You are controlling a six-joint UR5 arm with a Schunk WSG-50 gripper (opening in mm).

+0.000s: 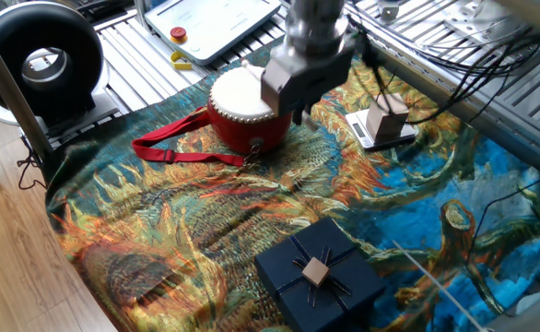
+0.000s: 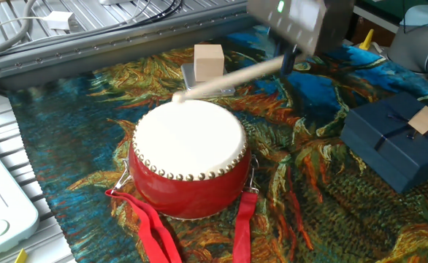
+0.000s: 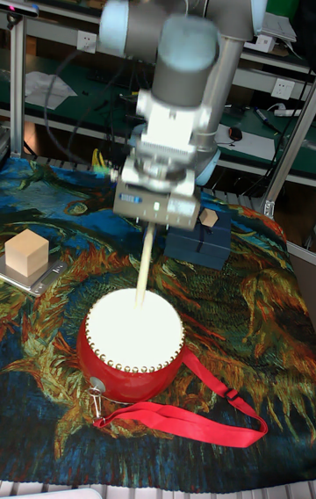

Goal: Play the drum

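Note:
The drum (image 1: 240,109) is red with a cream skin head (image 2: 188,139) and stands on the patterned cloth. Its long red strap (image 1: 173,148) trails to the left. My gripper (image 2: 291,58) hangs just beyond the drum and is shut on a pale wooden drumstick (image 2: 232,77). The stick slopes down, and its rounded tip is in the air above the head. In the tall fixed view the drumstick (image 3: 145,266) runs from the gripper (image 3: 151,225) down toward the drum (image 3: 132,345). In one fixed view the gripper (image 1: 299,112) is blurred and covers the drum's right side.
A wooden cube (image 1: 387,115) sits on a small scale behind the drum. A dark blue gift box (image 1: 318,277) lies near the cloth's front edge. A black ring-shaped device (image 1: 40,51) stands at the far left. Cables and metal rails border the cloth.

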